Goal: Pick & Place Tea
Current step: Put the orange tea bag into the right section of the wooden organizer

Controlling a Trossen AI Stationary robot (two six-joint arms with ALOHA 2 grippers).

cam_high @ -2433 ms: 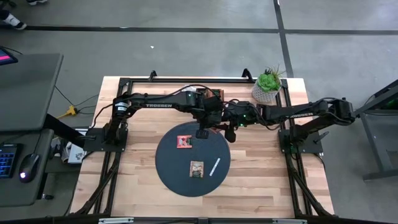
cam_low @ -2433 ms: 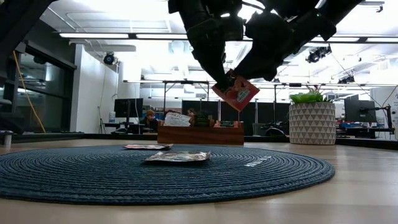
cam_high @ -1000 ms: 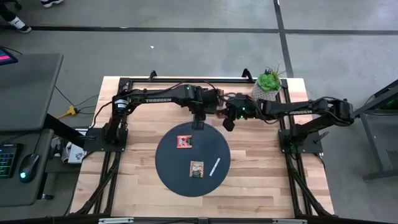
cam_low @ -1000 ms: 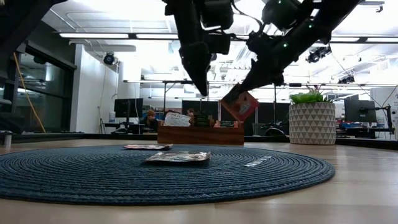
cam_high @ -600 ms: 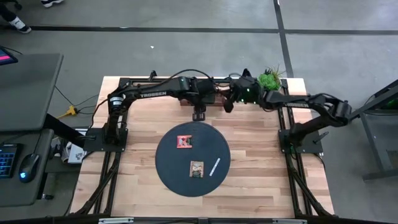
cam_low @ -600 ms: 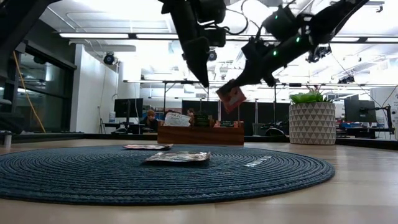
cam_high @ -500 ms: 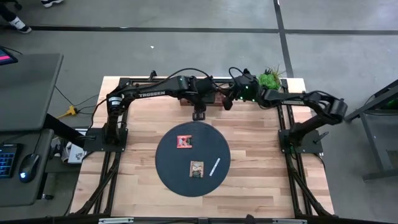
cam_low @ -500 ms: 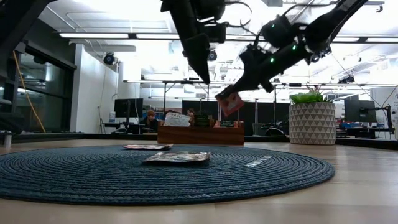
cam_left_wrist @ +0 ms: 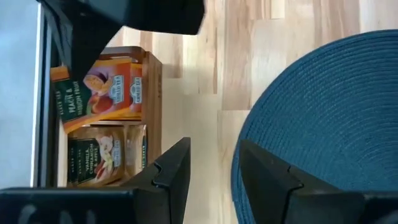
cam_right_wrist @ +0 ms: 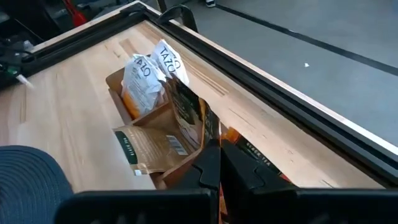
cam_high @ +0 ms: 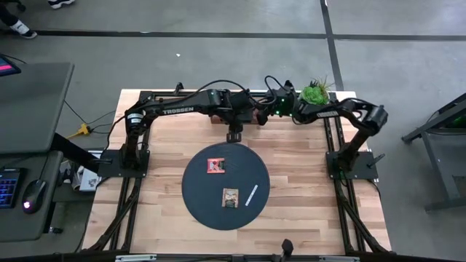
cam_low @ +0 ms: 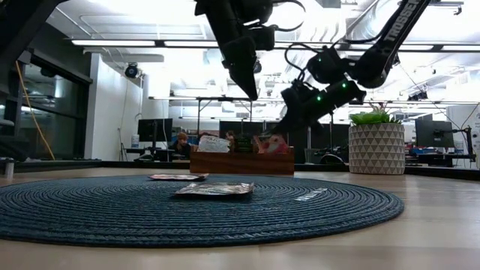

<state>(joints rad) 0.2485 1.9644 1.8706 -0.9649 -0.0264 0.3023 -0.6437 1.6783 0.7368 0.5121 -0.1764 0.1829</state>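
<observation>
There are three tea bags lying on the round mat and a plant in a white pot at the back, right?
Not quite. The high view shows two tea bags on the round mat: a red one and a brown-green one. The third thing is a thin white strip. The plant in a white pot is at the back.

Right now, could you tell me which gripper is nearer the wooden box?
Right. The right gripper is down at the wooden box, shut on a red sachet; the left gripper hangs open between box and mat.
</observation>
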